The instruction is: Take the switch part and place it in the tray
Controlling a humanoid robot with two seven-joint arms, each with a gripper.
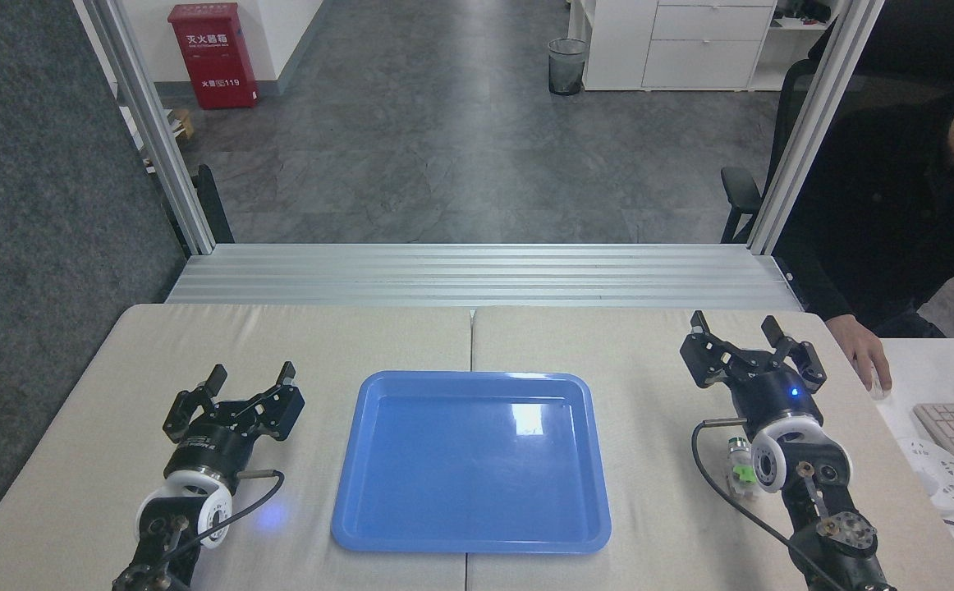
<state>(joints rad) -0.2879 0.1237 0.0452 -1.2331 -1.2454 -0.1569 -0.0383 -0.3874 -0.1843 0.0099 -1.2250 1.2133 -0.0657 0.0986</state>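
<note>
Nothing done yet: tray [470,538] sits bare between the arms, switch part [740,469] lies on the table beside the right wrist, left gripper [252,377] and right gripper [738,326] both spread, holding nothing.

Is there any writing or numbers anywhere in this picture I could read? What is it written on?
"119": on the red box on the floor at far left, after Chinese characters too small to read surely.
A larger line of white Chinese characters above it: blurred.
Small print on the left tool body: too small to read.
The tray: no text.
</note>
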